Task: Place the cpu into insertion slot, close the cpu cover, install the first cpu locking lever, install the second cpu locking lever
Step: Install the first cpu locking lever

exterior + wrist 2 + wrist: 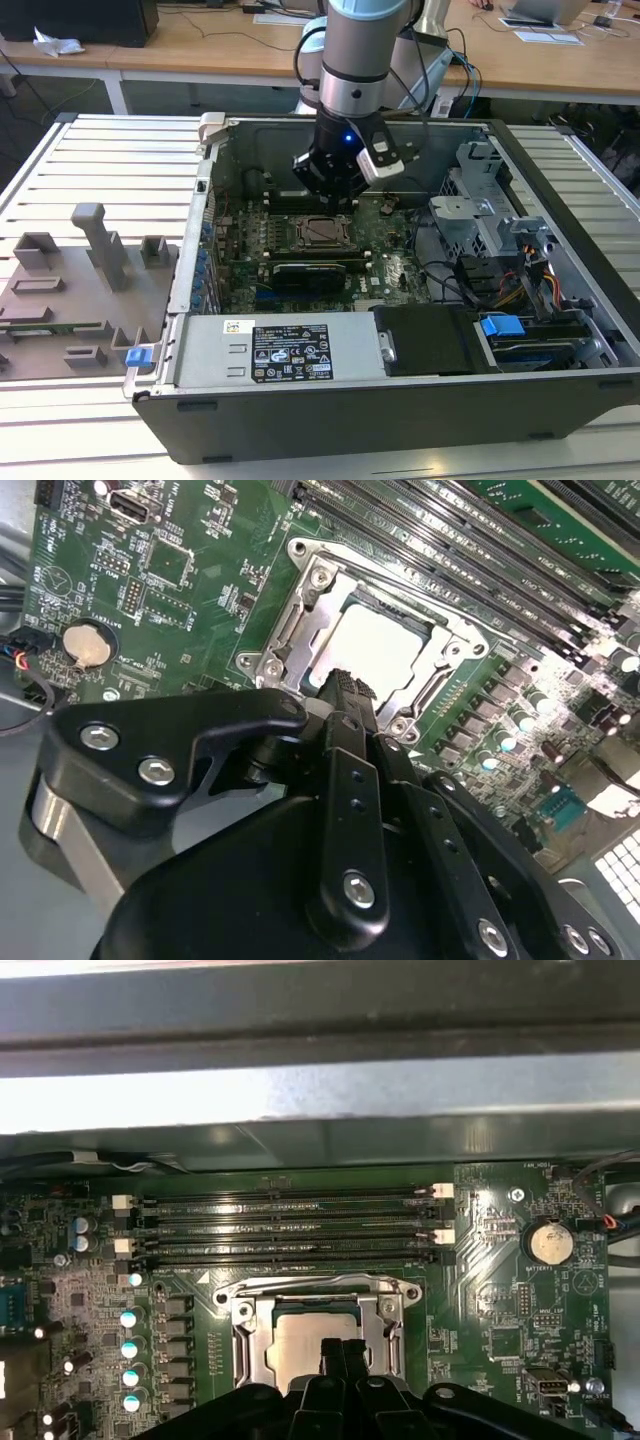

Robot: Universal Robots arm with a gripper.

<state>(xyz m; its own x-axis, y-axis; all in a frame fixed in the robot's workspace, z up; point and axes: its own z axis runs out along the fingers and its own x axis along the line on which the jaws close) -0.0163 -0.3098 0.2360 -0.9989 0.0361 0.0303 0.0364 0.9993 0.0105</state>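
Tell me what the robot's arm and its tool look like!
In the exterior view the arm is a thick silver-grey tube with a light blue band at the top. A small blue light glows on the black part below it, and dark cables loop beside it. In the second wrist view the tool is matte black, built from chunky links with shiny silver screws.

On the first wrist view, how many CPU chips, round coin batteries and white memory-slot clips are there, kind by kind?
cpu: 1
coin battery: 1
white clips: 4
Total: 6
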